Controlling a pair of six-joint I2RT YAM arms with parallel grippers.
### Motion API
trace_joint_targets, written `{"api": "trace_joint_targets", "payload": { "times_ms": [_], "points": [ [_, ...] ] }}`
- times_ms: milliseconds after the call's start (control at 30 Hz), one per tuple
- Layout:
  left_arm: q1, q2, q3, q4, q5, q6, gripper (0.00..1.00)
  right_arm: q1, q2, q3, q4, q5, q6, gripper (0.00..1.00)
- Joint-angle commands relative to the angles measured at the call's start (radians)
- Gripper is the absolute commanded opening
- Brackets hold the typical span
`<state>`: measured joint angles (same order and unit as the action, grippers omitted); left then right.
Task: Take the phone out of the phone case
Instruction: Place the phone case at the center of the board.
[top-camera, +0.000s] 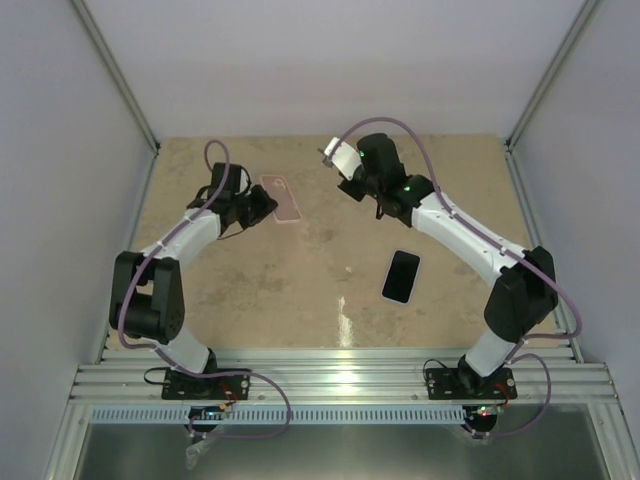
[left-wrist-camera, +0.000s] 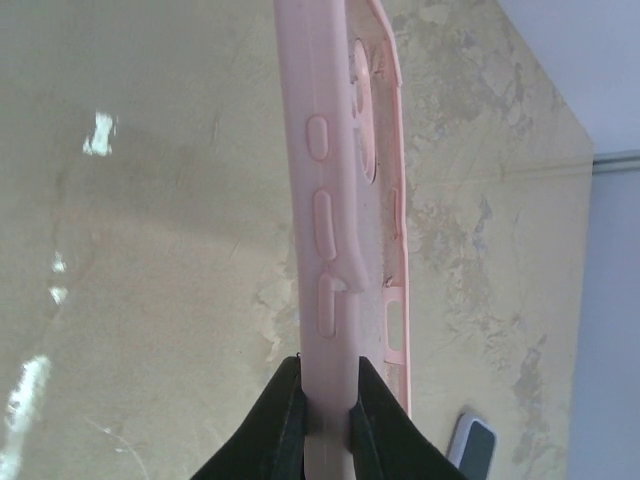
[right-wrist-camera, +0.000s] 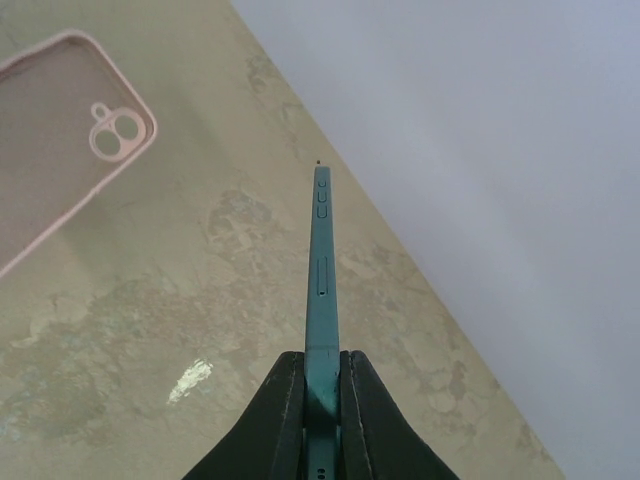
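Observation:
The pink phone case (top-camera: 282, 198) is empty and is held above the back left of the table. My left gripper (top-camera: 262, 205) is shut on its near side wall; the left wrist view shows the case (left-wrist-camera: 330, 200) edge-on between my fingers (left-wrist-camera: 328, 395). My right gripper (top-camera: 352, 170) is shut on the teal phone (right-wrist-camera: 322, 280) and holds it edge-up above the table, apart from the case. In the top view the phone (top-camera: 340, 157) looks pale. The case also shows in the right wrist view (right-wrist-camera: 60, 140) at upper left.
A second phone (top-camera: 401, 276) with a dark screen and a white rim lies flat at the right middle of the table; it also shows in the left wrist view (left-wrist-camera: 475, 445). Grey walls enclose the table on three sides.

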<state>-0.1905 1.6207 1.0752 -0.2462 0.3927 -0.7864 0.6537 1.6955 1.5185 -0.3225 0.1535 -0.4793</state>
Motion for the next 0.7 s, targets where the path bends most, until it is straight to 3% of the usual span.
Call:
{"api": "trace_joint_targets", "payload": {
  "times_ms": [0, 133, 267, 667],
  "points": [
    [0.008, -0.065, 0.037, -0.007, -0.007, 0.206, 0.00, -0.005, -0.037, -0.048, 0.063, 0.032, -0.020, 0.01],
    [0.008, -0.053, 0.041, 0.026, 0.132, 0.284, 0.00, -0.006, -0.048, -0.128, 0.145, 0.117, -0.074, 0.01],
    [0.007, 0.013, 0.091, 0.059, 0.180, 0.293, 0.00, -0.016, -0.061, -0.228, 0.271, 0.172, -0.112, 0.01],
    [-0.006, 0.471, 0.492, -0.060, 0.331, 0.277, 0.00, -0.037, 0.090, -0.372, 0.643, 0.274, -0.203, 0.01]
  ]
}}
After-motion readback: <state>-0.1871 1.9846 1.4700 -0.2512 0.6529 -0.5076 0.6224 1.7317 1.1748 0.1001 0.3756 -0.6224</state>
